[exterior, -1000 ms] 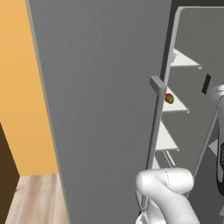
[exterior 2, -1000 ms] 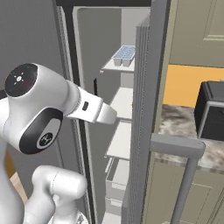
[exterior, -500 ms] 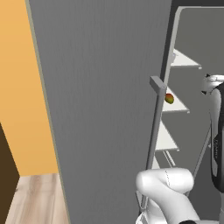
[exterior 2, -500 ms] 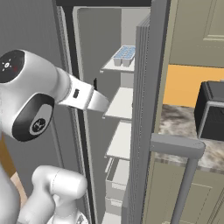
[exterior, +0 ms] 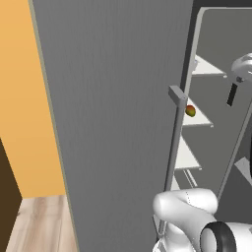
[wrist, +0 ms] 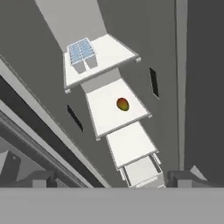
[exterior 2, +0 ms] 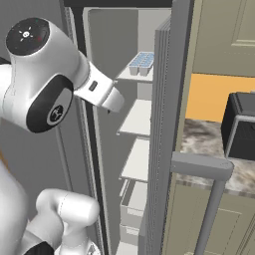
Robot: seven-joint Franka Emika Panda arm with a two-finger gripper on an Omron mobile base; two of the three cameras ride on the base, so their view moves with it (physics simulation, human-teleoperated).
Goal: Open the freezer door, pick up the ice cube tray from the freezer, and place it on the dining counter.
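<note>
We stand at the freezer (exterior 2: 107,60), its freezer door (exterior: 118,123) swung wide on our right, edge and handle (exterior: 174,147) toward us. Inside, shelves stack one above another. On the top shelf (wrist: 109,54) sits the ice cube tray (wrist: 82,51), toward the shelf's front left corner in the hand view. On the shelf below (wrist: 113,111) lies a small round fruit (wrist: 123,104), near the middle. Under that comes another shelf (wrist: 131,142), then a drawer (wrist: 140,169) at the bottom. To the right of the freezer a counter (exterior 2: 199,144) carries a boxy appliance (exterior 2: 241,124).
</note>
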